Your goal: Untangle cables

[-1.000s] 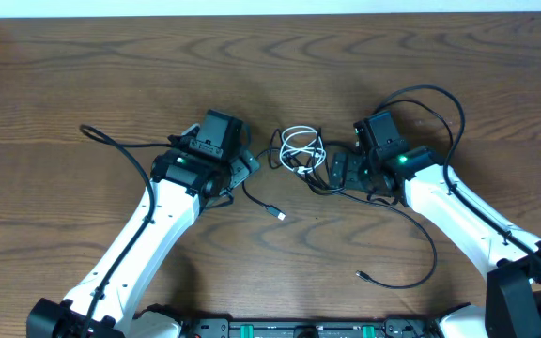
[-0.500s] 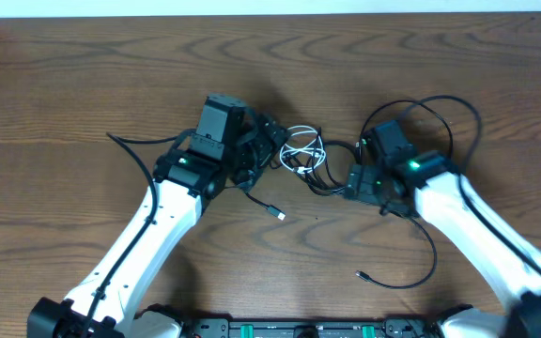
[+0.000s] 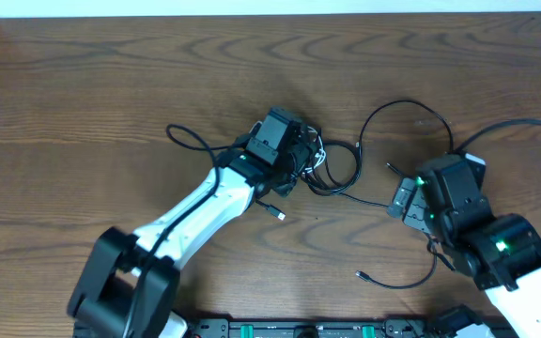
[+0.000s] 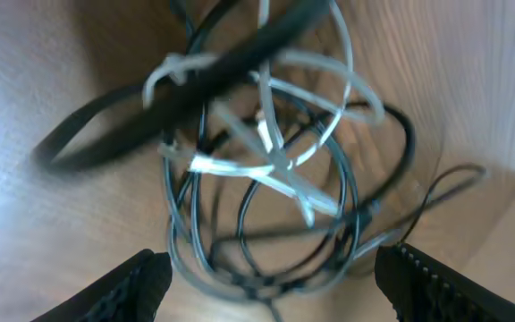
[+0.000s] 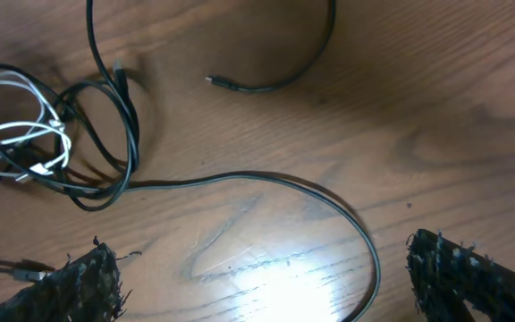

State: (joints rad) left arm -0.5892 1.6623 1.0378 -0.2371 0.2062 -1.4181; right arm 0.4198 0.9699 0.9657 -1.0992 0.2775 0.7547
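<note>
A: So where's the knot of cables (image 3: 319, 167)?

B: Mid-table (image 3: 83, 84), right under the left gripper (image 4: 271, 268). Its jaws are spread, with the white cable (image 4: 240, 167) and dark loops in the gap and nothing pinched. I'd say it's lined up to grab.

A: And the right gripper (image 5: 266, 264)?

B: Wide apart and empty, hovering over one black cable (image 5: 257, 176) that trails out of the knot. It's probably leaving room for a pull.

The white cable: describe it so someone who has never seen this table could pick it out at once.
On the brown wooden table, look at the tangle near the middle, beneath the left gripper. The thin white cable lies coiled in small loops there, the only pale cord among thin black cables.
</note>
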